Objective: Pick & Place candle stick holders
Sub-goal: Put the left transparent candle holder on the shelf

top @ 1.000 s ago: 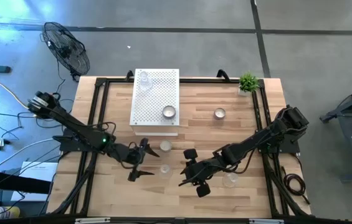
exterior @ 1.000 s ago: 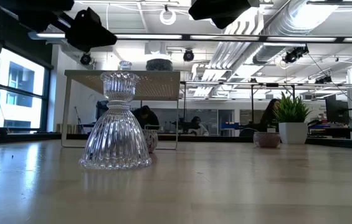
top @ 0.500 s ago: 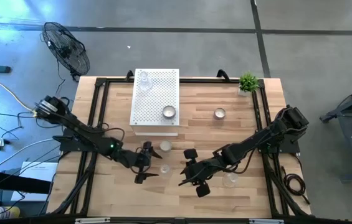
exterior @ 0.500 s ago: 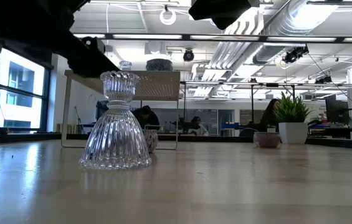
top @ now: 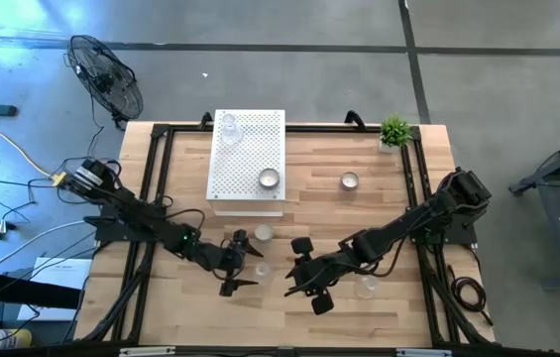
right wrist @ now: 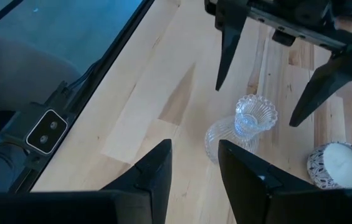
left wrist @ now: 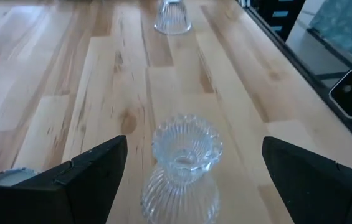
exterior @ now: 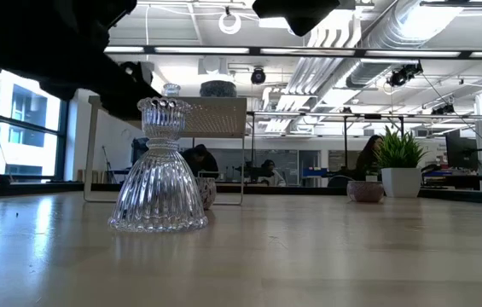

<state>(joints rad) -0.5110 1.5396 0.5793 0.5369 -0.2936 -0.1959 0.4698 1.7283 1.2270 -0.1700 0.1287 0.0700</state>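
From above, we see the left gripper (top: 237, 262) wide open beside the ribbed glass holder (top: 261, 269), which stands on the table (top: 379, 188). Our left wrist view shows it between empty fingers (left wrist: 82, 171); closing off-centre could topple it. Right gripper (top: 311, 281) waits nearby, open, empty.

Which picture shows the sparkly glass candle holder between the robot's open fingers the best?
The left wrist view: the ribbed glass holder stands upright between the open left pincer. The low view shows its side. The right wrist view shows it farther off, and the high view shows it tiny.
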